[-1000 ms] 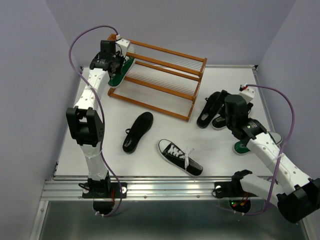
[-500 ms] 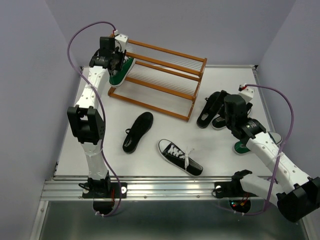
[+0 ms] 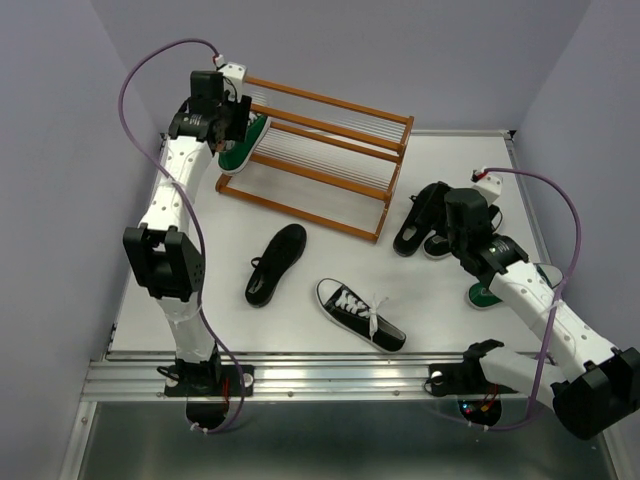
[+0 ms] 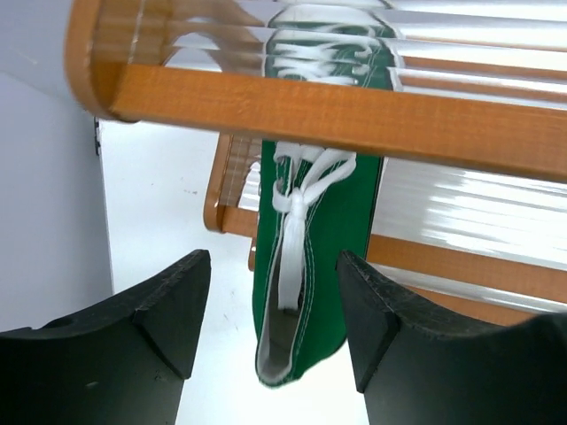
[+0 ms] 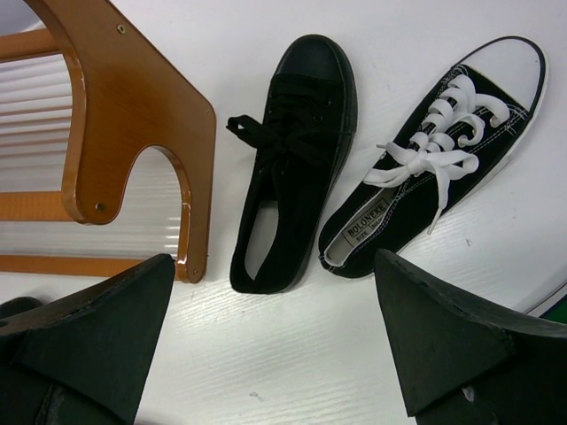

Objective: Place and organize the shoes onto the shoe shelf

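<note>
Hovering with left claw spread wide before green sneaker, lying toe-in on lower tier of shoe shelf at its left end, heel past the front rail. Holds right claw wide too, empty, above all-black shoe and black sneaker side by side on worktop by shelf's right end.

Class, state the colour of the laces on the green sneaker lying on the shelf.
White laces, seen best in the left wrist view.

Green sneaker w/ white laces; orange-brown shelf.
</note>
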Tool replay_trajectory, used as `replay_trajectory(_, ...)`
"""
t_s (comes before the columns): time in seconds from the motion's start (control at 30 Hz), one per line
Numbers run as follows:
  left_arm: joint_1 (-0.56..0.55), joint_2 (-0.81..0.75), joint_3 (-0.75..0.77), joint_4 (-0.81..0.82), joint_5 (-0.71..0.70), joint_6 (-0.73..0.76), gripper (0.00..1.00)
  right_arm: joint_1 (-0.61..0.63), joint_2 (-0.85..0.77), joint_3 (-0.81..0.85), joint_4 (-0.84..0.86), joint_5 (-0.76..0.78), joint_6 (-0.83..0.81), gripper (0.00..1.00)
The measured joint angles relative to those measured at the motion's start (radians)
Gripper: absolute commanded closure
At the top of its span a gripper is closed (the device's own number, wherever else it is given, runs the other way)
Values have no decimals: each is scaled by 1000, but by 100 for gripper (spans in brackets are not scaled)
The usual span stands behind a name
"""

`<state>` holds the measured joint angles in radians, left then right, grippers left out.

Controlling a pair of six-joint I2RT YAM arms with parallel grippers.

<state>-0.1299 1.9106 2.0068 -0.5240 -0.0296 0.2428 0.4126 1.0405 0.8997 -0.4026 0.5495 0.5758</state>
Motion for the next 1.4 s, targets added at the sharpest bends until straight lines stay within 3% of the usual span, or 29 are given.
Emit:
replay_trajectory(0.27,-34,-151,-111,-29,-55,-97,29,0,0,0,0,-16,0,0)
replay_trajectory(0.63,-363,-472,-417,-147,-202,-267,29,0,-11,0,1,-19,-13,0)
replay_trajectory(0.77,-418,-594,-521,-159,-210,-373,28,0,-25,0,3,-12,-26,0)
replay_trajectory(0.83,-425,-659,-592,-156,-210,-428,22,0,-29,0,3,-11,-30,0)
replay_trajectory(0.97,-425,-685,-708,-148,-219,-491,17,0,-39,0,2,-13,-30,0)
replay_trajectory(1.13,-425,-603,-872,-150,-206,-552,16,0,-56,0,2,-19,-25,0)
replay_trajectory(1.4,-425,-537,-985,-131,-189,-621,18,0,-60,0,3,-21,-22,0)
